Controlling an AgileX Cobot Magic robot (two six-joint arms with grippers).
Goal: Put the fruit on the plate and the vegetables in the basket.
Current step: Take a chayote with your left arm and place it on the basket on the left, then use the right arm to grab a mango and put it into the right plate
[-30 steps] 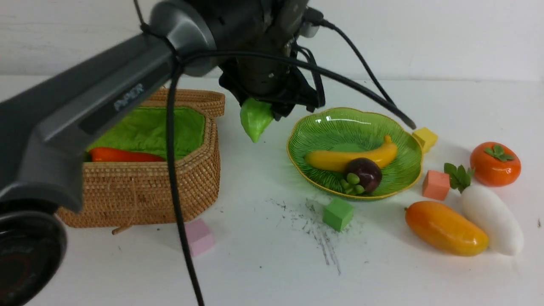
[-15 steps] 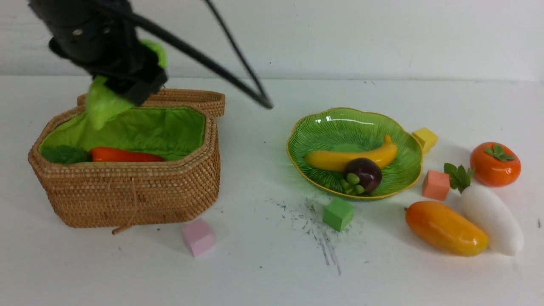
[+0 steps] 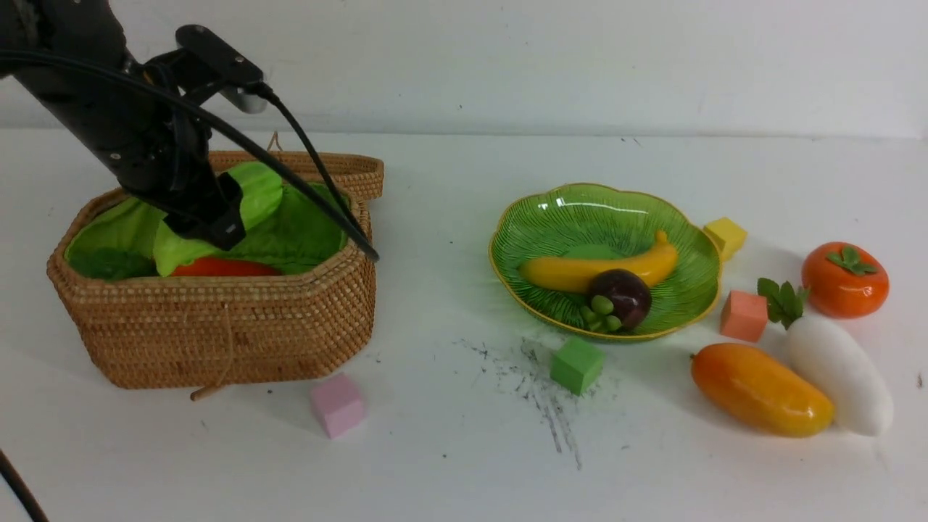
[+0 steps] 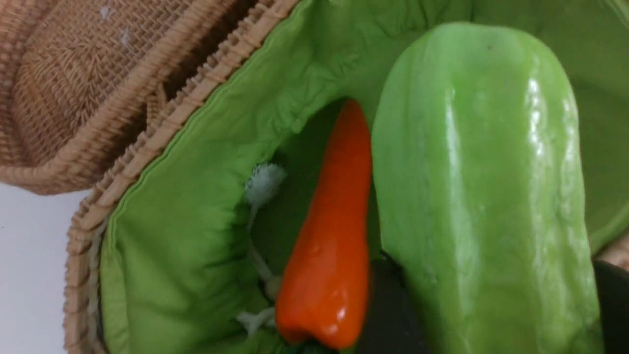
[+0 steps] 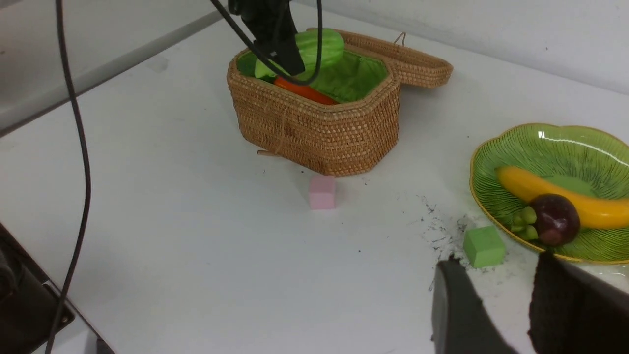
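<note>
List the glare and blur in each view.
Front view: sharp, with white glare streaks on the plate's far wall. Left wrist view: the close gourd looks soft and carries streaky highlights; the carrot has a small glint. Right wrist view: the right hand is a dark, close-up blur; the basket is crisp.

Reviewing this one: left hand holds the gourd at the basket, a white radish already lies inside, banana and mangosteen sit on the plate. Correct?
One error: it is the orange carrot that lies inside the basket, as the left wrist view shows; the radish is out on the table. The rest stands.
</note>
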